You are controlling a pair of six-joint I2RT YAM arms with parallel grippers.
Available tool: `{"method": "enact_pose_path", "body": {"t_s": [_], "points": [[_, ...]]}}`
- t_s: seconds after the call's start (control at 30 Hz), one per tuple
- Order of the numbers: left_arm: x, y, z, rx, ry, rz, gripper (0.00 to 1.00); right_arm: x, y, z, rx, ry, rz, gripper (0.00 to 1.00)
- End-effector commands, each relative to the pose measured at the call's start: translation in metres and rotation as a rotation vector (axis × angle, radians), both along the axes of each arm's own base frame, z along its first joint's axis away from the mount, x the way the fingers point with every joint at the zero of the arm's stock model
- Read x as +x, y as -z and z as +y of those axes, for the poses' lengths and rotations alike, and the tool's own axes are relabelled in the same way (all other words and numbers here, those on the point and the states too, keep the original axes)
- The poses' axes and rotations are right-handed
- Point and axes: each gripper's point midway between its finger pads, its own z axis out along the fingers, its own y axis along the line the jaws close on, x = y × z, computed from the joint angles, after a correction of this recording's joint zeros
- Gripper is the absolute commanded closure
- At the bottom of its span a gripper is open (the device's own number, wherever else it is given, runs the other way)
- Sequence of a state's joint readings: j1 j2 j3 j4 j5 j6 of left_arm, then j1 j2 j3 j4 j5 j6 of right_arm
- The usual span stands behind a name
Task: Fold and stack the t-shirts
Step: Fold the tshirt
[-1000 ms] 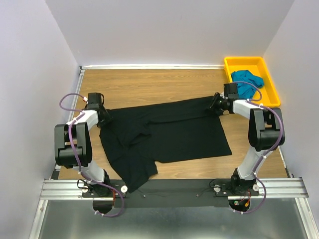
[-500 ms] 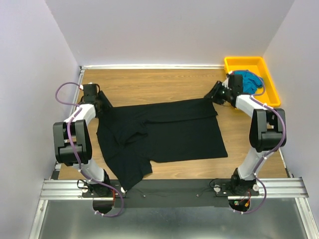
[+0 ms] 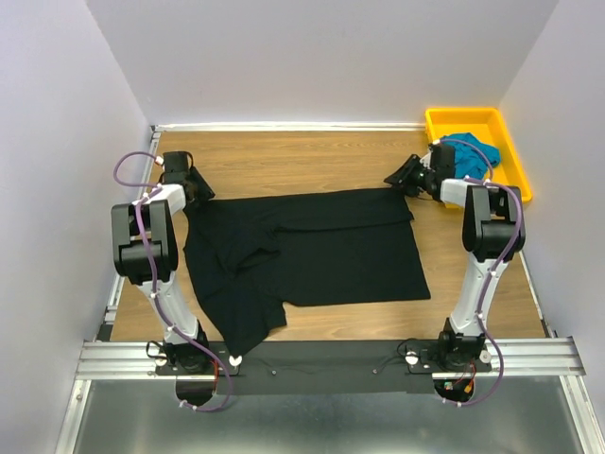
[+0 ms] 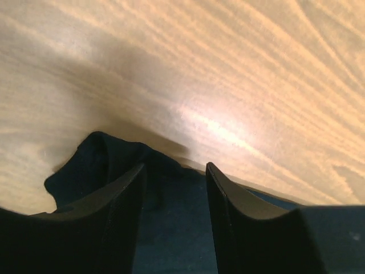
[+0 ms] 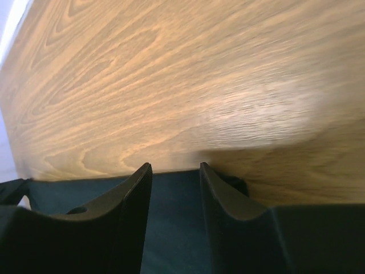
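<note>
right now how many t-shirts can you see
2: black t-shirt partly folded mid-table; teal t-shirt bunched in the yellow tray, far right. Another could hide under it.

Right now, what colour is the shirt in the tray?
The shirt is bright teal-blue, clearest in the top external view.

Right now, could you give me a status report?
Left gripper, right gripper partly open at far corners. Black t-shirt partly folded. Teal t-shirt in tray. Nothing blocking.
</note>
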State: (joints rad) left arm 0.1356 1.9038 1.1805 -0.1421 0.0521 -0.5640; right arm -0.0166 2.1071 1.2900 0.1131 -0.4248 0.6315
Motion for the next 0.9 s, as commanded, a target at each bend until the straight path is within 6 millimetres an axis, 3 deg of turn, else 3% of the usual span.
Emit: {"method": "enact_pose_path", "body": {"t_s": [0.0, 0.17, 0.23, 0.37, 0.5, 0.57, 0.67, 0.73, 0.8, 0.87], "points": [[-0.008, 0.026, 0.009, 0.0, -0.045, 0.086, 0.46, -0.006, 0.024, -0.034, -0.043, 0.078, 0.033, 0.53], [0.005, 0.025, 0.009, -0.018, -0.028, 0.078, 0.47, 0.011, 0.029, -0.061, -0.115, 0.08, -0.01, 0.53], [0.008, 0.025, 0.004, -0.037, -0.002, 0.072, 0.46, 0.022, 0.015, -0.061, -0.124, 0.057, -0.054, 0.53], [0.022, 0.001, -0.004, -0.014, 0.056, 0.015, 0.38, 0.027, -0.011, -0.044, -0.09, -0.007, -0.103, 0.53], [0.021, -0.035, -0.012, 0.041, 0.079, -0.051, 0.3, 0.014, -0.037, -0.015, -0.093, -0.085, -0.14, 0.53], [0.017, -0.055, -0.018, 0.059, 0.086, -0.084, 0.29, 0.002, -0.046, 0.003, -0.095, -0.123, -0.149, 0.53], [0.001, -0.064, -0.038, 0.086, 0.143, -0.079, 0.33, -0.011, -0.055, 0.027, -0.075, -0.162, -0.15, 0.53], [-0.016, -0.06, -0.051, 0.112, 0.211, -0.038, 0.43, -0.023, -0.049, 0.038, -0.066, -0.188, -0.13, 0.53], [-0.038, -0.05, -0.083, 0.105, 0.331, 0.015, 0.55, -0.031, -0.039, 0.042, -0.057, -0.196, -0.102, 0.53], [-0.056, -0.041, -0.098, 0.08, 0.392, 0.057, 0.62, -0.035, -0.033, 0.046, -0.048, -0.207, -0.085, 0.53]]}}
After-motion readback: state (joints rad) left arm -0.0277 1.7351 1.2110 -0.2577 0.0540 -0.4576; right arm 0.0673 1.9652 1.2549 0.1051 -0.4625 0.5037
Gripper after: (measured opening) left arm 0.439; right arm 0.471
